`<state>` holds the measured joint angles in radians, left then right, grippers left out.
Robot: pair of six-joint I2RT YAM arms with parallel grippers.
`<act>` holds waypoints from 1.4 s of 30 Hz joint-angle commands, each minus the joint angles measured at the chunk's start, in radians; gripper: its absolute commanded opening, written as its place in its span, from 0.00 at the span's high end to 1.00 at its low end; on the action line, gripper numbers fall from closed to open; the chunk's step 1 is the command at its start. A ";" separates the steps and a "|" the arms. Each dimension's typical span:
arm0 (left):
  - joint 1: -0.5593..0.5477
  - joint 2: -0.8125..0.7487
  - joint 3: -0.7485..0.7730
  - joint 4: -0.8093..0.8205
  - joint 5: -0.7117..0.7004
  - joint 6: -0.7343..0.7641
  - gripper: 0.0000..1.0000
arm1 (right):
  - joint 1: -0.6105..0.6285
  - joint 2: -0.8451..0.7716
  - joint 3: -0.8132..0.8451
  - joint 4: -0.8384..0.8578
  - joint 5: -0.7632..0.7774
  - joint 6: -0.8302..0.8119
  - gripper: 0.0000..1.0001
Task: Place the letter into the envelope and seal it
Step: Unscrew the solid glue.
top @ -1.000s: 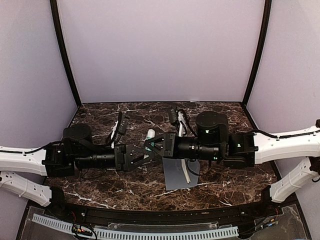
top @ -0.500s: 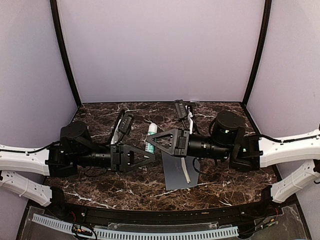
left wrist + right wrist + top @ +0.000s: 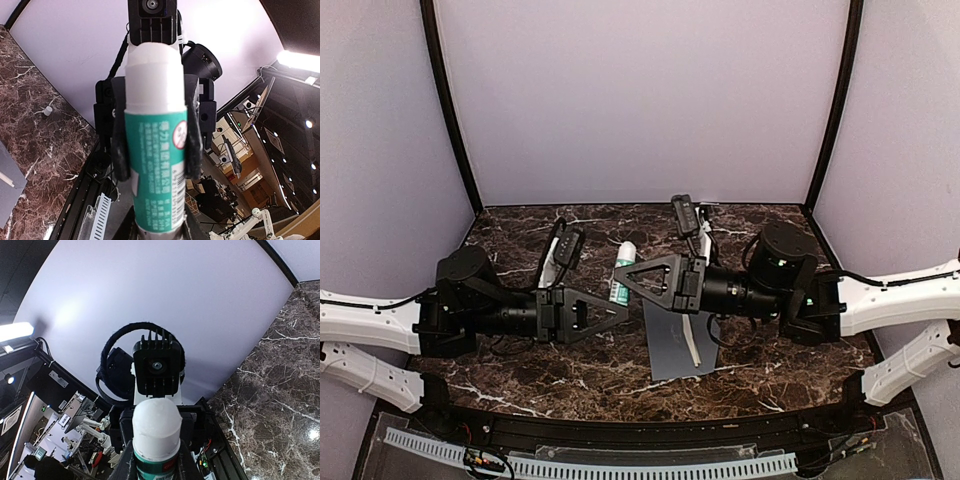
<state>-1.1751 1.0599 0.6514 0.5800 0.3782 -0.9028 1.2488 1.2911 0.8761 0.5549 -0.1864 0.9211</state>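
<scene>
The only writing I can spot is on the glue stick [image 3: 154, 90]. Its teal label [image 3: 150, 165] carries a row of white Chinese characters, finer white print beneath, and a small round red-ringed sign [image 3: 180, 141], all too warped to read.

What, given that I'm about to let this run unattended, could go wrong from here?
1. The glue stick hangs in the air. The right gripper is clamped on its label, and the left gripper sits only at its near end. A shallow hold there could slip and drop it.
2. The envelope lies on the table under the right arm, so a low sweep might drag it askew.
</scene>
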 commanded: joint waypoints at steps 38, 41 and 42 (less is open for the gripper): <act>0.012 -0.097 -0.007 -0.286 -0.233 0.023 1.00 | 0.102 -0.018 0.147 -0.417 0.331 -0.093 0.33; 0.012 -0.097 -0.014 -0.214 -0.177 0.031 1.00 | 0.083 -0.057 0.094 -0.338 0.268 -0.099 0.25; 0.012 -0.096 -0.015 -0.201 -0.150 0.035 1.00 | 0.071 -0.065 0.075 -0.300 0.237 -0.100 0.24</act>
<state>-1.1667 0.9833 0.6540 0.2508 0.1268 -0.8753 1.3445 1.2682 1.0100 0.0635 0.1680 0.8452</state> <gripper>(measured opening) 0.233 0.738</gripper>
